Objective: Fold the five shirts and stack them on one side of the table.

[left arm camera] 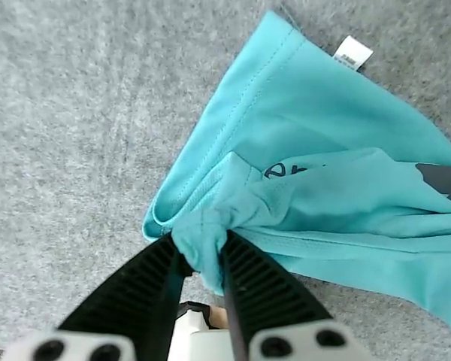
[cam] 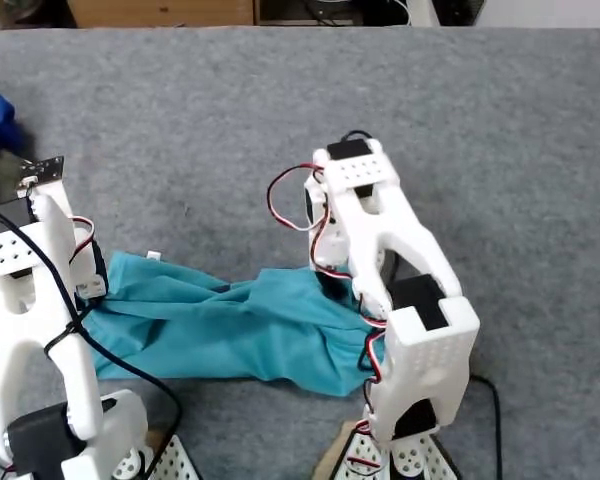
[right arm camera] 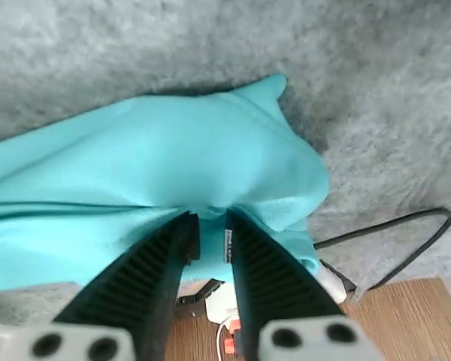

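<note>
1. Jaws of the left gripper (left arm camera: 199, 259) are clamped on a bunched wad at one end of the teal shirt (left arm camera: 323, 188). Those of the right gripper (right arm camera: 210, 233) are closed to a narrow gap, pinching a fold at the other end.
2. Both pinches look to hold gathered cloth rather than one clean edge. To do this step well, I would draw the two ends apart evenly and keep them low. The creases then pull out before the shirt is laid flat to fold. A one-sided tug would likely slip the thinner right-hand pinch.
3. The shirt lies on the table (cam: 280, 110) close to the arms' bases, between the two arms. It is roped and wrinkled through its middle.
4. Its long axis runs across the table from the left arm to the right arm. The left end sits slightly farther from the bases than the right.
5. A white label (left arm camera: 353, 53) sits on the far edge near the left end, and dark print faces up beside it. I cannot tell which end is collar and which is hem.
6. Farther off, the grey table stretches beyond the shirt. I judge that the place to spread it.
</note>
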Tool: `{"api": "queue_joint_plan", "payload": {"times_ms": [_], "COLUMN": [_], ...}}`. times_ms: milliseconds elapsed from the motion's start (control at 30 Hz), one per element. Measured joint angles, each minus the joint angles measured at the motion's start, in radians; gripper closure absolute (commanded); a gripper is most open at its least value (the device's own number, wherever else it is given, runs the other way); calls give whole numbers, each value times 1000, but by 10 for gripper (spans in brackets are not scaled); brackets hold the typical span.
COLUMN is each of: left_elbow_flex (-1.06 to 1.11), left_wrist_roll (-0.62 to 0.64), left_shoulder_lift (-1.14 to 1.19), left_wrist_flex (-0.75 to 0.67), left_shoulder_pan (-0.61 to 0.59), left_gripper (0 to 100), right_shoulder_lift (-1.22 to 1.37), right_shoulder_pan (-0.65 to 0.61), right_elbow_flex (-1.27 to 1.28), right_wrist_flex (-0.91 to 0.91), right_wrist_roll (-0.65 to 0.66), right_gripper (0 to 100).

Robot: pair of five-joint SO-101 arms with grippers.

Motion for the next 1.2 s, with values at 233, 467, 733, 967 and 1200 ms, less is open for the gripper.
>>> {"api": "queue_joint_plan", "payload": {"times_ms": [233,467,733,967,1200], "left_elbow_flex": [0,0,0,0,0], "left_wrist_roll": [0,0,0,0,0], "left_shoulder_lift": [0,0,0,0,0], "left_wrist_flex": [0,0,0,0,0], "left_shoulder_pan": [0,0,0,0,0], "left_gripper": [981,981,981,981,981], "right_shoulder_lift": [0,0,-6,31,98], "right_shoulder_pan": [0,0,0,0,-2], "right_elbow_flex": [-35,-28,63,63,63], "right_wrist_flex": [2,17,17,-35,-68], "right_wrist_roll": [0,71,77,77,77], "right_gripper": [928,927,926,926,926]}}
